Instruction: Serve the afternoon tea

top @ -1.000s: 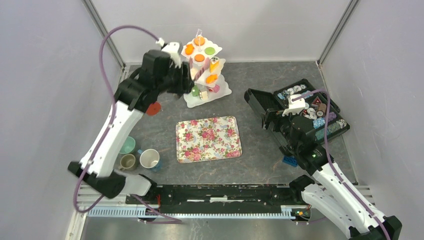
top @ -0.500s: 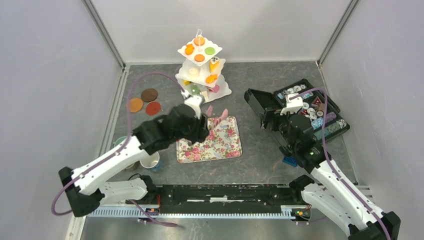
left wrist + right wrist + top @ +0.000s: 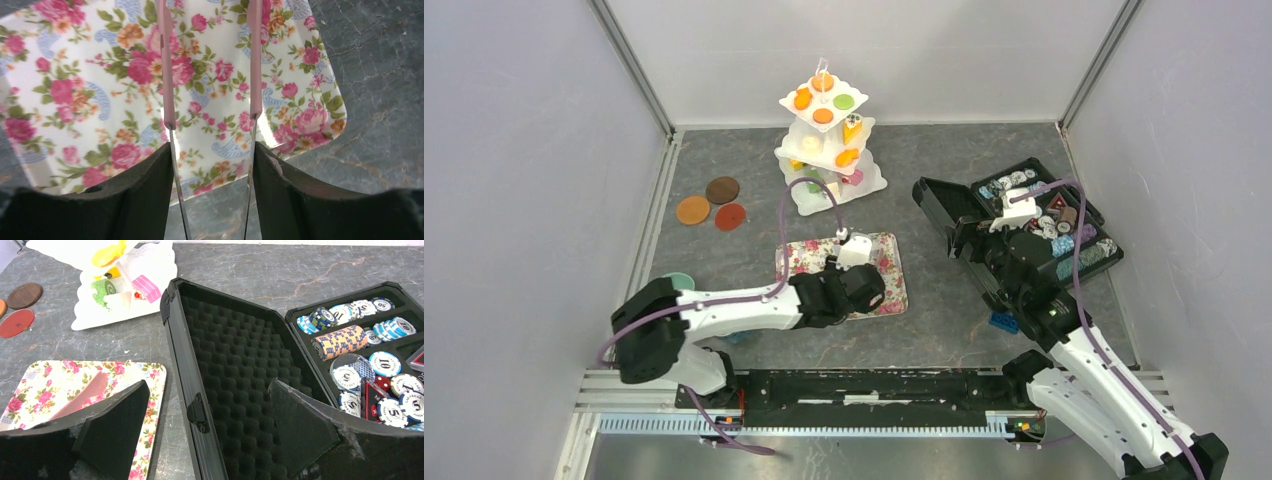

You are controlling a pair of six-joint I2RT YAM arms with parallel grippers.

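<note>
The left gripper (image 3: 212, 147) is clamped on a pair of metal tongs with pink tips (image 3: 166, 60). The thin metal arms of the tongs lie against the inner faces of its fingers (image 3: 145, 185), and the two pink tips stand apart. The gripper hangs low over the rectangular floral-print tray (image 3: 802, 256). Whether the tips touch the tray cannot be told.

A second ago this arm was raised at the white three-tier cake stand (image 3: 806, 206), and half a second ago it was over the tray's far left part. Now it lies stretched low across the near side, with the gripper above the tray's near right part.

The small toy cakes (image 3: 803, 99), orange, green and yellow, sit on the stand's tiers as before. The three round saucers (image 3: 722, 190), brown, orange and red, lie unmoved at the far left.

Only the rim of the teal cup (image 3: 679, 281) shows beside the left arm. That arm now covers the tan and white cups seen a second ago.

The right gripper (image 3: 207, 384) has its fingers spread wide with nothing between them. It hangs above the foam-lined lid of the open black hard case (image 3: 944, 215), where it was earlier.
</note>
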